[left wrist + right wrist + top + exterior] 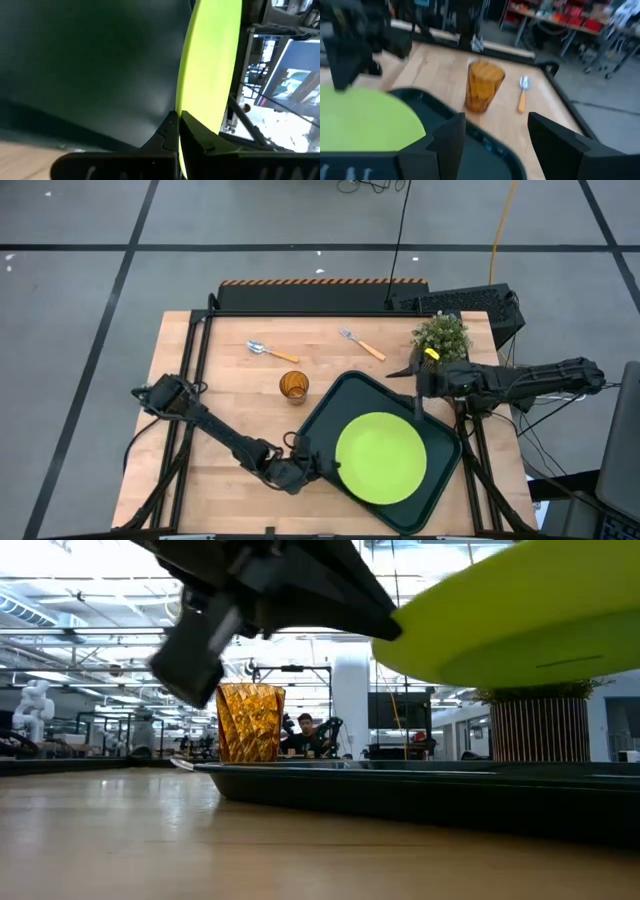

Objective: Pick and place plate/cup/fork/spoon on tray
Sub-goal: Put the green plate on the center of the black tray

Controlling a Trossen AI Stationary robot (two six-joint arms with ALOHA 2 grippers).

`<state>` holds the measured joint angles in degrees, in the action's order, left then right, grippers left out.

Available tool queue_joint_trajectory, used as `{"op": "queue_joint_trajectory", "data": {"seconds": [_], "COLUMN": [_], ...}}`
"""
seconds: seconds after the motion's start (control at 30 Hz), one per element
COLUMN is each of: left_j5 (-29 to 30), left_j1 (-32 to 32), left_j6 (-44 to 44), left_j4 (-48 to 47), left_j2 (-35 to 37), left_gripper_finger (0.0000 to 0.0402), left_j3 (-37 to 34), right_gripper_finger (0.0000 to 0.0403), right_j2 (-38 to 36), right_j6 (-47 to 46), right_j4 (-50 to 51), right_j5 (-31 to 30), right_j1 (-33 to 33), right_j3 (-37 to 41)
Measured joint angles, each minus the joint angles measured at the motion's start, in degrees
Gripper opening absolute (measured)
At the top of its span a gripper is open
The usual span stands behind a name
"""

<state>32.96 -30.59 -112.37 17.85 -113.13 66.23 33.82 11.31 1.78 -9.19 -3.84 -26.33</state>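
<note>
So the left claw (318, 472) is clamped on the near-left edge of the plate (381, 457) — the left wrist view shows both fingers pinched together on the lime-green rim. The plate sits over the tray (330, 412), but in the low view it's tilted and lifted clear of the tray's floor, so I'd say it's mid-placement, not set down yet. The right claw (417, 383) hangs over the tray's far-right corner, just beside the potted plant (440, 335), with its fingers wide apart and nothing between them. The cup (293, 387) stands on the worktop (215, 375) just left of the tray's far corner, the spoon (272, 351) lies farther back on the left, and the fork (361, 344) lies far of the tray, near the plant — all three off the tray. Next move, I reckon: lower the plate flat onto the tray, then let go and back the left claw out without dragging the rim. After that the cup looks like the easy grab for the right arm.
</note>
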Motion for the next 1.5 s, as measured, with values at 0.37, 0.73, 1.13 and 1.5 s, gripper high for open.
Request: {"op": "queue_joint_trajectory", "data": {"seconds": [0.37, 0.73, 1.13, 1.5], "left_j5": [-1.95, -5.87, -11.63, -15.09], "left_j1": [1.67, 4.07, 6.22, 7.21], "left_j6": [-4.31, -4.51, -2.08, -1.82], "left_j4": [-7.89, -10.5, -10.72, -10.35], "left_j2": [-0.91, -0.91, -0.91, -0.91], "left_gripper_finger": [0.0, 0.0003, 0.0089, 0.0166], "left_j3": [0.1, 0.1, 0.1, 0.07], "right_gripper_finger": [0.021, 0.021, 0.021, 0.021], "right_j2": [-5.95, -6.62, -6.67, -6.67], "right_j6": [-2.02, -2.67, -3.13, -4.06], "right_j4": [0.46, 4.2, 5.39, 5.45], "right_j5": [0.38, 0.46, 0.46, 0.59], "right_j1": [-0.02, -0.02, -0.02, -0.02], "right_j3": [0.0, 0.0, 0.0, 0.0]}}
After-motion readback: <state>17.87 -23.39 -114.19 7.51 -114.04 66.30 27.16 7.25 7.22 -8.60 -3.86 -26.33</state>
